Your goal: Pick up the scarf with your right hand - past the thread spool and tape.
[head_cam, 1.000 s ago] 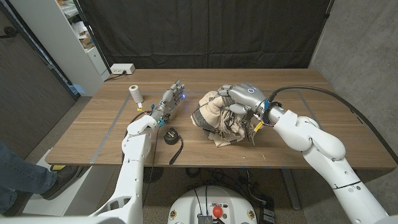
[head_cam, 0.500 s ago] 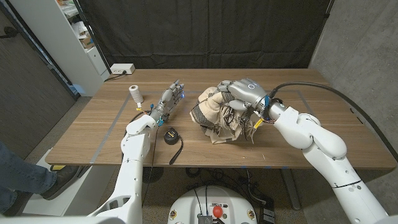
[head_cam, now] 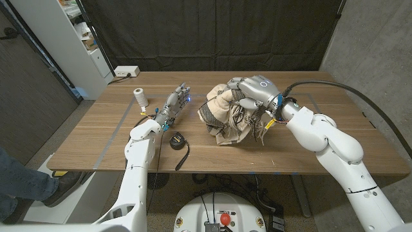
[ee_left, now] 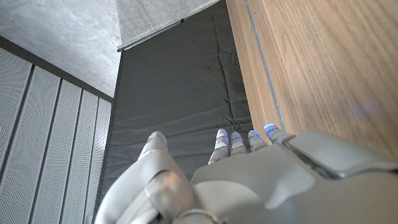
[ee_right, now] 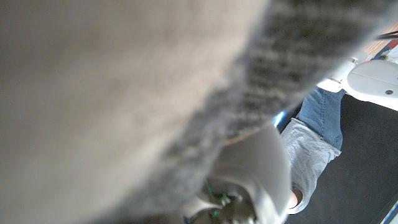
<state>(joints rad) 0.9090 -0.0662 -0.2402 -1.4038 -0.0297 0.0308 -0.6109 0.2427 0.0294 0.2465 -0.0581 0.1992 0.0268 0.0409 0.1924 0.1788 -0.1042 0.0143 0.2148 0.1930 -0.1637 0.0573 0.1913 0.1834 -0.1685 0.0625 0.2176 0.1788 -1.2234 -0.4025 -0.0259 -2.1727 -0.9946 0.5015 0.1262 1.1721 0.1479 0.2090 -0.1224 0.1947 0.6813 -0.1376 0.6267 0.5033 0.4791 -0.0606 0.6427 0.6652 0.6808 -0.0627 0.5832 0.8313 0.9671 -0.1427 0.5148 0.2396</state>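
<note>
Scarf bunched in right hand, fingers clenched into cloth, low folds seemingly brushing tabletop at centre; left hand released at 9 o'clock; lifting clear remains.

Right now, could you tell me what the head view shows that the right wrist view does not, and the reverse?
Head view alone: the thread spool, the tape, the left hand and the right hand gripping the bunched scarf. Right wrist view alone: a person's grey sleeve beyond the table. Both: the scarf, blurred at the wrist.
</note>
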